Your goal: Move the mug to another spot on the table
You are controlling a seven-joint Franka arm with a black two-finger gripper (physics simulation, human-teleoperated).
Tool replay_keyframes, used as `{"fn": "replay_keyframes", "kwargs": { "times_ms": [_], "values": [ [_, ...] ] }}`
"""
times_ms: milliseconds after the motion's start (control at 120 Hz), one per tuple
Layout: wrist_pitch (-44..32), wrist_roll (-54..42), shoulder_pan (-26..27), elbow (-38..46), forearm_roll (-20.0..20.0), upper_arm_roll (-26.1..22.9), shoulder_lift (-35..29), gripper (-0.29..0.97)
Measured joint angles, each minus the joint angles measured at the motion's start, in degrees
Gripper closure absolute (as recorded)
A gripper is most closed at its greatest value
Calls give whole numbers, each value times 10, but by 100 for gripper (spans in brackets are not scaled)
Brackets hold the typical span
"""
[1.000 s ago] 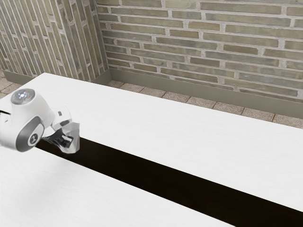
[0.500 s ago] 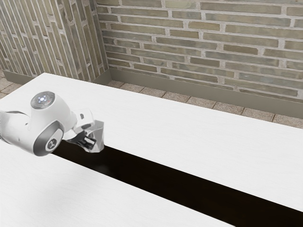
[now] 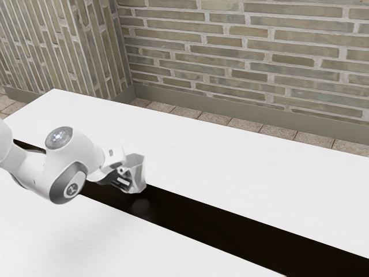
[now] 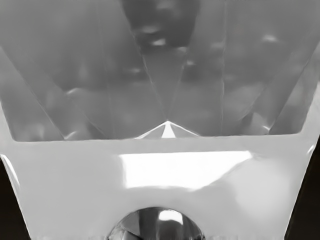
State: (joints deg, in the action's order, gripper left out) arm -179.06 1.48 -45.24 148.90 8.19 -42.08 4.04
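**The Hand Holds the Mug Over the Dark Strip**

The hand (image 3: 123,177) is clamped on the mug (image 3: 137,172). Its black fingers pinch the mug from two sides. I think they pinch tight so the mug cannot slip and fall.

The mug is shiny and grey, with flat sides like a cut stone. It is tipped over a bit, not standing straight. It hangs just above the dark strip (image 3: 230,225), near the strip's end at the exterior view's left. It does not look like it rests on anything. A faint pale spot shows on the dark strip right under the mug.

In the wrist view the mug (image 4: 165,165) is very close, right under the hand. That fits with the hand gripping it.

The white counter (image 3: 242,156) lies on both sides of the dark strip. The brick wall (image 3: 259,52) stands far beyond the strip.

The mug is up in the air, so I think the job is about half done. It has not been put down yet. A good new spot would be on the white counter, away from the dark strip, so the mug can stand flat.
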Motion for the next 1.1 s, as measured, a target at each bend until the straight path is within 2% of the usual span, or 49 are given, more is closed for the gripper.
{"fn": "replay_keyframes", "kwargs": {
  "times_ms": [567,1100],
  "values": [
    [-26,-7,36,-13,18,2,70,70],
    [-29,-12,42,-24,27,4,88,71]
  ]
}}
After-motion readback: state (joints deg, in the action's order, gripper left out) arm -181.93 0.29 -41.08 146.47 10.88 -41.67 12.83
